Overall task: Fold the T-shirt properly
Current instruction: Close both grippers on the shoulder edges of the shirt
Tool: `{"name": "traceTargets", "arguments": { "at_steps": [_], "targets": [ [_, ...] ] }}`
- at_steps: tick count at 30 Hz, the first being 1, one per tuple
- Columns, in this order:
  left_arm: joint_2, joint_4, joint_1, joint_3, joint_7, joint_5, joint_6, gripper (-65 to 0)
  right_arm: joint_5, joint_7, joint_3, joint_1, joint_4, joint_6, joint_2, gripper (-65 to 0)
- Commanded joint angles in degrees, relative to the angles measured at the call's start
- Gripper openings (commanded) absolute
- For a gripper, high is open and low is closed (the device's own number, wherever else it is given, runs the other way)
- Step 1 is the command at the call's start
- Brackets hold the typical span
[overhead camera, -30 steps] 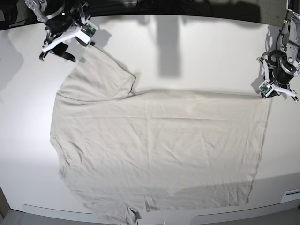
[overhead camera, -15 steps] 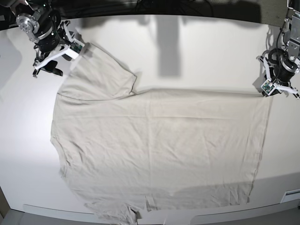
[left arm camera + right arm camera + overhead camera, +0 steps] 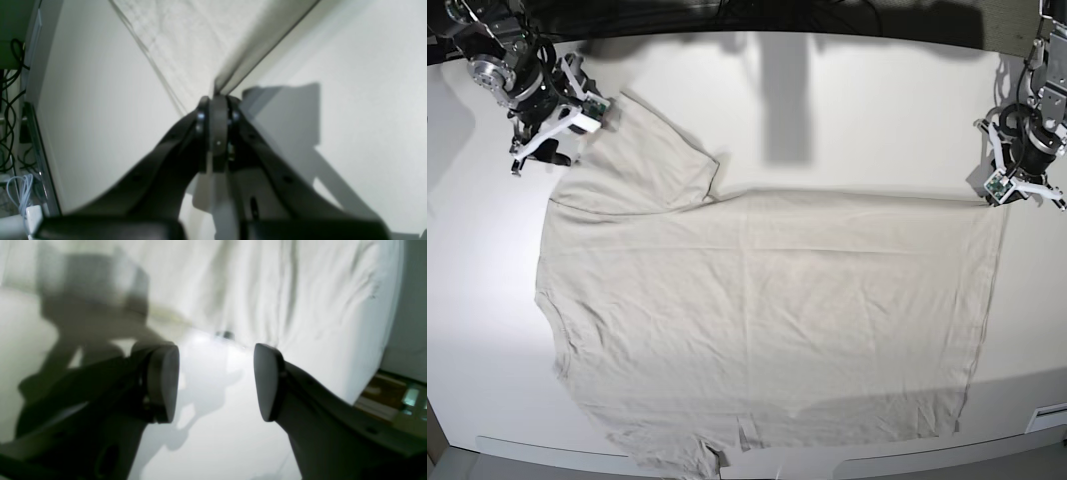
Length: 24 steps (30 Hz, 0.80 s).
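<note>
On the white surface (image 3: 847, 110) a pale beige cotton T-shirt (image 3: 767, 320) lies flat, lightly creased; the left end effector (image 3: 1010, 196) pinches its corner, the right end effector (image 3: 542, 148) spread wide beside the sleeve.

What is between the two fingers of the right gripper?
Nothing is held: in the right wrist view the right gripper stands open, only bare white table showing, with the T-shirt just beyond.

We hold left gripper (image 3: 218, 100) pinched closed, low | our right gripper (image 3: 215, 383) hangs spread wide, angled down.
</note>
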Motion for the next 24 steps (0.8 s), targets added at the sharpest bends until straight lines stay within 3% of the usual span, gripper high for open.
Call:
{"name": "traceTargets", "arguments": {
  "at_steps": [1, 11, 16, 21, 23, 24],
  "targets": [
    [-0.39, -0.81, 1.09, 0.44, 5.18, 1.60, -3.30, -65.0, -0.24, -0.04, -1.31, 1.31, -0.74, -0.09, 0.61, -29.4],
    [-0.55, -0.81, 1.09, 0.44, 7.19, 1.60, -3.28, -65.0, 0.31, -2.03, -11.54, 13.57, -7.72, 0.00, -1.64, -29.4],
    [-0.55, -0.81, 1.14, 0.44, 7.65, 1.60, -3.28, -65.0, 0.61, -2.19, -13.09, 15.69, -9.07, 4.00, -2.78, -30.7],
    [-0.55, -0.81, 1.14, 0.44, 7.65, 1.55, -3.28, -65.0, 1.16, -7.19, -13.07, 15.67, -9.03, 3.32, -2.86, -54.3],
    [-0.57, -0.81, 1.31, 0.44, 7.63, 0.92, -3.28, -65.0, 3.39, -10.51, -13.00, 15.67, -8.74, -0.15, -2.84, -64.4],
    [-0.57, -0.81, 1.38, 0.42, 7.65, -0.17, -3.28, -65.0, 4.85, -11.63, -12.90, 15.67, -8.52, -2.23, -2.82, -65.0]
  ]
}}
